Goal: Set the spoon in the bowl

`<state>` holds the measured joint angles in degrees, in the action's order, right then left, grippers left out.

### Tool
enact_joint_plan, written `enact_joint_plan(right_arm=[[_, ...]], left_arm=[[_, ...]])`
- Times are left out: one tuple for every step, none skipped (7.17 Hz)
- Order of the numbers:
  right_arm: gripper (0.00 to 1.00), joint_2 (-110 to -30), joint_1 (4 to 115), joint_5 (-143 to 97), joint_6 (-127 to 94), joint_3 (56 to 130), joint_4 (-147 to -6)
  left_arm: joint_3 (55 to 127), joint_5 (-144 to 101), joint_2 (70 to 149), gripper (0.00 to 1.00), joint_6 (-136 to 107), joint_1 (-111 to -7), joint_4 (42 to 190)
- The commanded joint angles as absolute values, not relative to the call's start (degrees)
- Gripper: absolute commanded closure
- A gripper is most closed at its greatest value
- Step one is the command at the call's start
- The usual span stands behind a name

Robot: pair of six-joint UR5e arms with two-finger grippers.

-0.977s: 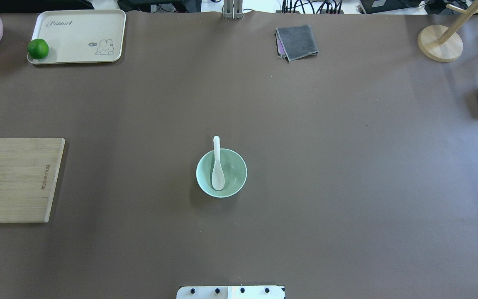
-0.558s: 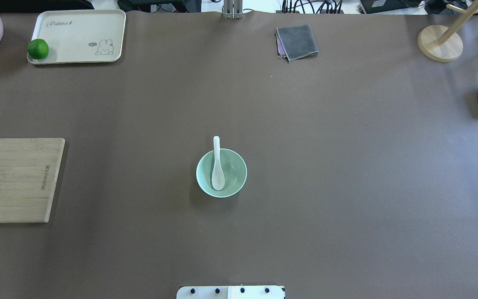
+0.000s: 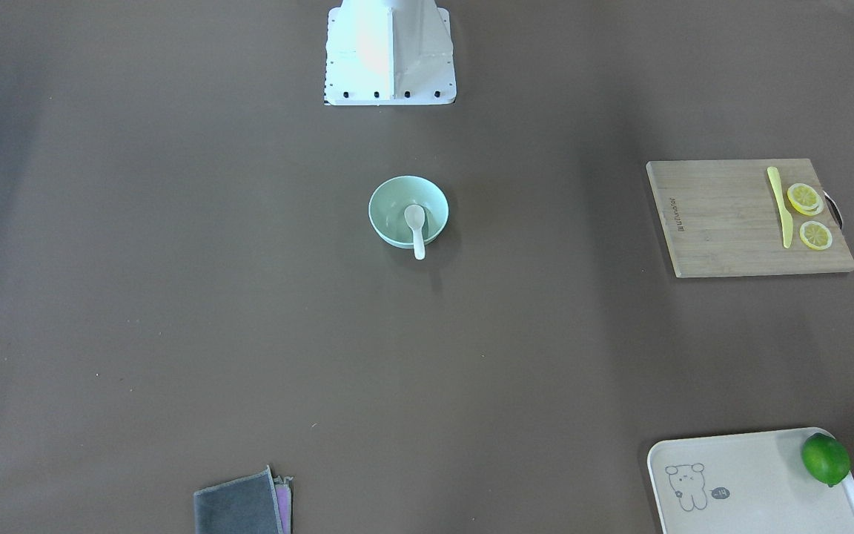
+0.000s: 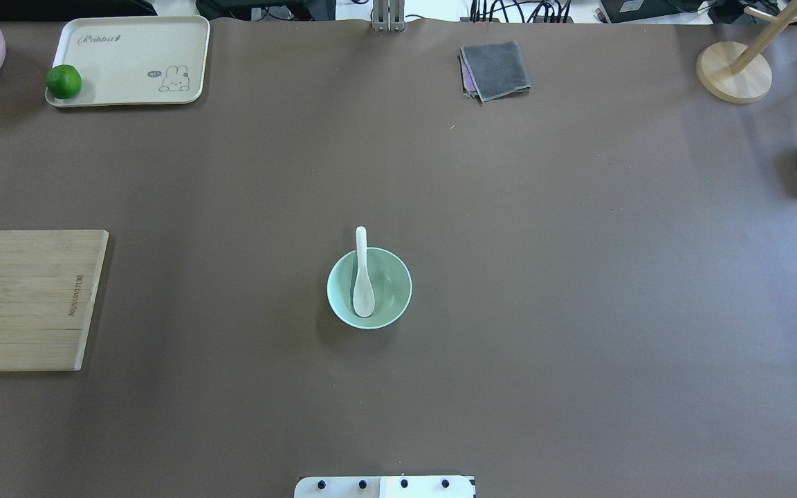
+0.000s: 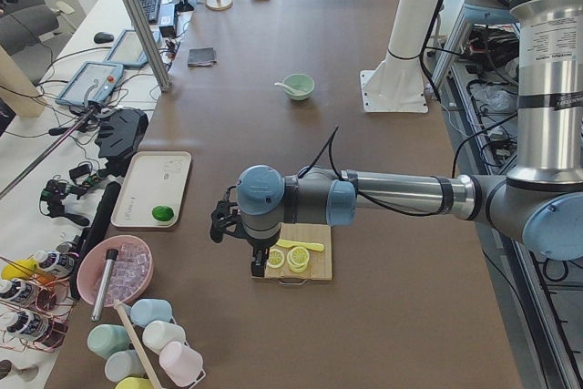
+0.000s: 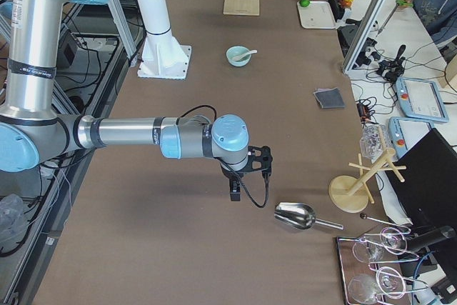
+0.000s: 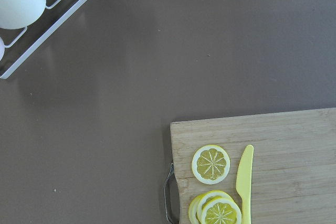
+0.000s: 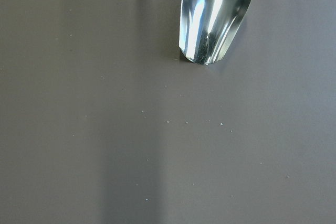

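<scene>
1. A brown table [image 4: 578, 277] fills the scene, with the robot's white base [image 3: 390, 52] at its near edge.
2. The left arm reaches out over the table's left end. The left gripper [image 5: 258, 260] hangs above the far edge of the cutting board [image 3: 738, 222] and holds nothing that can be seen. Only the side view shows it, so it cannot be told whether its jaws are wide or narrow.
3. The right arm stretches over the right end. The right gripper [image 6: 234, 191] hangs above bare table just beside the metal scoop [image 8: 212, 19]. Its jaw gap cannot be told either.
4. The wooden cutting board lies at the left end and carries a yellow knife [image 3: 780, 208] and lemon slices [image 3: 805, 199] side by side.
5. A cream tray [image 4: 129, 41] with a small drawing sits at the far left corner.
6. A round wooden stand [image 4: 733, 72] is at the far right.
7. A folded grey cloth [image 4: 495, 69] lies at the far edge, right of centre.
8. The bowl [image 4: 391, 277], pale mint green, stands upright near the middle of the table, well apart from everything else.
9. The spoon [image 4: 362, 290] is in the bowl. Its white scoop rests on the bowl's floor, left of centre. Its handle leans on the far rim and sticks out past it.
10. A green lime [image 4: 63, 81] rests on the tray's left edge.
</scene>
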<state>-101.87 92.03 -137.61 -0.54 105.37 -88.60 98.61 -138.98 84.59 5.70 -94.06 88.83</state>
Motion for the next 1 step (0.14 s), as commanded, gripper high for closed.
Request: enact_joint_plan(right_arm=[[0.00, -102.6, 92.5, -137.5, -0.5, 105.7, -88.4]], left_arm=[[99.1, -138.9, 84.6, 0.02, 5.7, -94.1, 88.9]])
